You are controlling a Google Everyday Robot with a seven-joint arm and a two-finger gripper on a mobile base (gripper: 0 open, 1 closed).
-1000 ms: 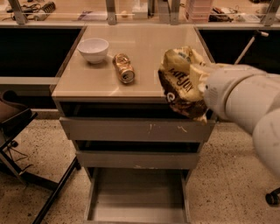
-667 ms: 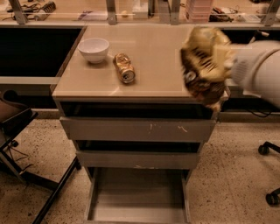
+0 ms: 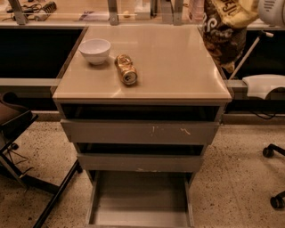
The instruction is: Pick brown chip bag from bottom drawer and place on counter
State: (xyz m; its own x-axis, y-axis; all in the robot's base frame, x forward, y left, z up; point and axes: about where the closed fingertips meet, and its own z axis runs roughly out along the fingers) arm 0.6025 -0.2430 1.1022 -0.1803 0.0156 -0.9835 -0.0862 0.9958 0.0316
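The brown chip bag (image 3: 224, 32) hangs in the air over the right rear corner of the counter (image 3: 173, 62), at the top right of the camera view. My gripper (image 3: 250, 5) is at the bag's upper end, shut on it, with the white arm (image 3: 272, 10) cut off by the frame edge. The bag's top is out of view. The bottom drawer (image 3: 140, 198) stands pulled open below, its grey floor bare.
A white bowl (image 3: 95, 50) and a gold can (image 3: 126, 70) lying on its side sit on the counter's left half. The two upper drawers (image 3: 140, 132) are slightly open. A cluttered shelf (image 3: 67, 11) runs behind. A chair (image 3: 15, 120) stands left, chair wheels (image 3: 268, 152) right.
The bag and my arm have risen and moved right and back, from the counter's front right edge to above its right rear corner. The view is unchanged.
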